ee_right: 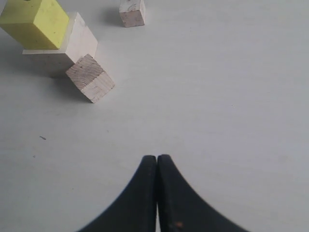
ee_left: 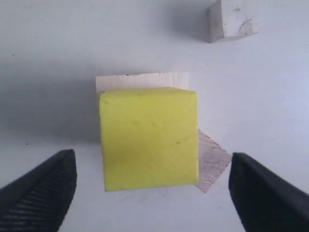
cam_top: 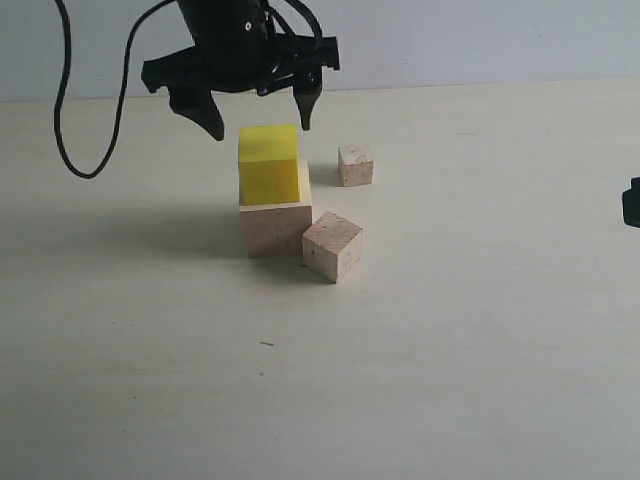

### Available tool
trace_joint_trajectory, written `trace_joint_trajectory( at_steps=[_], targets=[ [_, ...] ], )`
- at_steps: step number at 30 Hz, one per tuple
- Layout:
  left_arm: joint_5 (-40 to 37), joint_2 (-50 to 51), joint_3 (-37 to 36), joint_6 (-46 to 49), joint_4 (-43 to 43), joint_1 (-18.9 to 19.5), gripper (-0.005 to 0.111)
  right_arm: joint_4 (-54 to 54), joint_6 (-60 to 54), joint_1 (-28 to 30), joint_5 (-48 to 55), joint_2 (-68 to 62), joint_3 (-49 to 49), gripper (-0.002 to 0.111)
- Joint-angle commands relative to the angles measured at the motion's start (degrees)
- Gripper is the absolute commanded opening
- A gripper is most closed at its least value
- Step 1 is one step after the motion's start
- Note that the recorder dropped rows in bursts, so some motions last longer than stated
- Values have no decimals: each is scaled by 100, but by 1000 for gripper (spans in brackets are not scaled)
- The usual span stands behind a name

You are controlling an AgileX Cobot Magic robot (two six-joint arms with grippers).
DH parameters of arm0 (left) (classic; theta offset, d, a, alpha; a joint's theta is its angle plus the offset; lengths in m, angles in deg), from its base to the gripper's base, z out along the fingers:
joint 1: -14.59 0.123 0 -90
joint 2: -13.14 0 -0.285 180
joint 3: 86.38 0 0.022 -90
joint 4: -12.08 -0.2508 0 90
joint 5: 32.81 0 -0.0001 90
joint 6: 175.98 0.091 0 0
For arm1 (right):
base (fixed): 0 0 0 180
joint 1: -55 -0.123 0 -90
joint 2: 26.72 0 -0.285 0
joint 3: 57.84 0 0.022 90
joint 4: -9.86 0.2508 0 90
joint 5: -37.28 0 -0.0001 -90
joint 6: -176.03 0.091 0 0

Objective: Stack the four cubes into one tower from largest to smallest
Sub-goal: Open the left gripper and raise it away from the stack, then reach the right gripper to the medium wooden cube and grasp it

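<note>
The bright yellow cube point(cam_top: 269, 163) point(ee_left: 148, 139) point(ee_right: 35, 21) rests on the large pale wood cube point(cam_top: 275, 228) point(ee_left: 142, 80) point(ee_right: 79, 41). My left gripper point(cam_top: 261, 118) point(ee_left: 152, 186) hovers just above the yellow cube, open wide, touching nothing. The medium wood cube point(cam_top: 332, 245) point(ee_left: 211, 160) point(ee_right: 90, 78) lies on the table against the large cube's front right corner, turned at an angle. The small wood cube point(cam_top: 355, 165) point(ee_left: 232, 20) point(ee_right: 132, 12) sits alone behind and to the right. My right gripper point(ee_right: 157, 158) is shut and empty, well away from the cubes.
A black cable point(cam_top: 70, 110) hangs down at the left of the left arm. A dark part of the right arm point(cam_top: 631, 203) shows at the exterior view's right edge. The pale table point(cam_top: 450, 350) stretches bare in front and to the right.
</note>
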Motion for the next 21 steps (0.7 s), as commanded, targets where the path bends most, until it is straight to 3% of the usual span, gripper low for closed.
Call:
trace_joint_trajectory(
  at_steps=[1,3,8,12,14,16,18,21],
  targets=[
    [15,-407,-5,119,41,-20,72,6,-48,-26,-40,1,49,0],
    [15,-595,-5,352,127,-20,57,6,-48,-26,-40,1,49,0],
    [15,-1121,-5,1267,309,-20,0,18,-49,-26,12,1,49,0],
    [15,-1834,-193,2065,309,-20,1,675,-927,-26,-60,1,49,0],
    [15,-2413,-679,2237,-76,-20,1,1081,-1555,-26,-252,-71,49,0],
    [15,-3207,-1368,2235,-579,-20,1,1295,-1903,-26,-401,-288,60,0],
    [15,-4307,-2525,2493,-681,-20,1,1473,-1968,-26,-480,-748,60,0],
    [400,-5333,-3827,2674,-669,-20,1,2335,-3133,-26,-626,-1355,60,0]
  ],
)
